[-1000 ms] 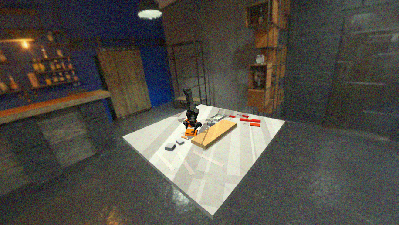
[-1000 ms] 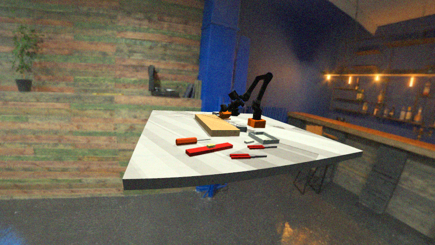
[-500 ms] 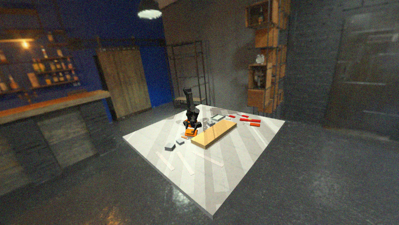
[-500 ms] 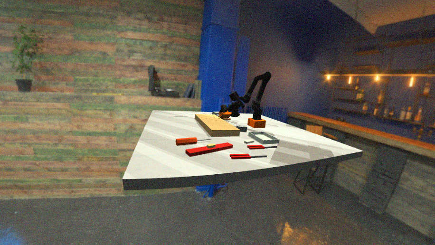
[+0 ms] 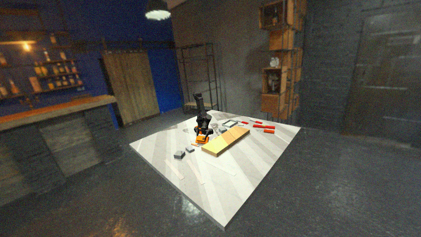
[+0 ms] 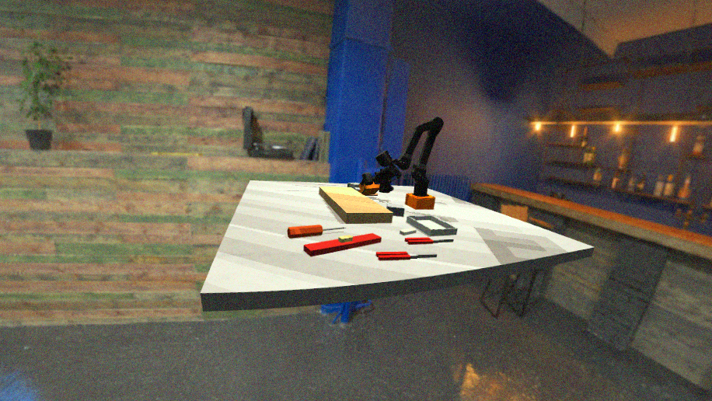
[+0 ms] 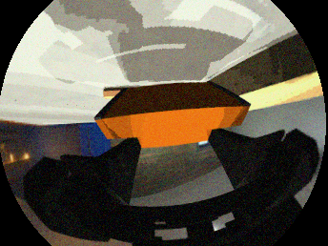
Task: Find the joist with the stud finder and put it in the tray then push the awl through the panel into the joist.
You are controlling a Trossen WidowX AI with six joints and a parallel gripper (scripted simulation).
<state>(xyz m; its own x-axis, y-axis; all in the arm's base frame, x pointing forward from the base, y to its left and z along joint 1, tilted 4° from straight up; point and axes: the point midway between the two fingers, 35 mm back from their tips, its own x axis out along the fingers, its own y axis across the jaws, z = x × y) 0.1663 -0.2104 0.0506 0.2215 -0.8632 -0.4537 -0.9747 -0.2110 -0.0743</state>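
I have the claw [image 5: 202, 137] [image 6: 373, 184] [image 7: 174, 131] clamped on the orange stud finder [image 5: 201, 139] [image 6: 369, 188] [image 7: 176, 126], one finger at each side. The stud finder is located beside the near end of the tan floor panel [image 5: 226, 140] [image 6: 353, 204], as viewed from the top camera. I cannot tell whether its underside touches the bench [image 5: 235, 200] [image 6: 259, 276].

The grey tray [image 5: 228, 126] [image 6: 441, 231] is located near the panel's other end, well apart from the stud finder. A small orange-handled tool [image 5: 195, 144] lies just beside the claw; I cannot confirm its type.

Past that other end of the panel, I observe a larger orange-handled tool [image 5: 269, 131] [image 6: 305, 231] and a red bar [image 5: 264, 126] [image 6: 323, 245] with a yellow insert. I cannot identify the awl with certainty. Two grey blocks, the larger [image 5: 179, 154] and the smaller [image 5: 190, 149], rest near each other on the bench.
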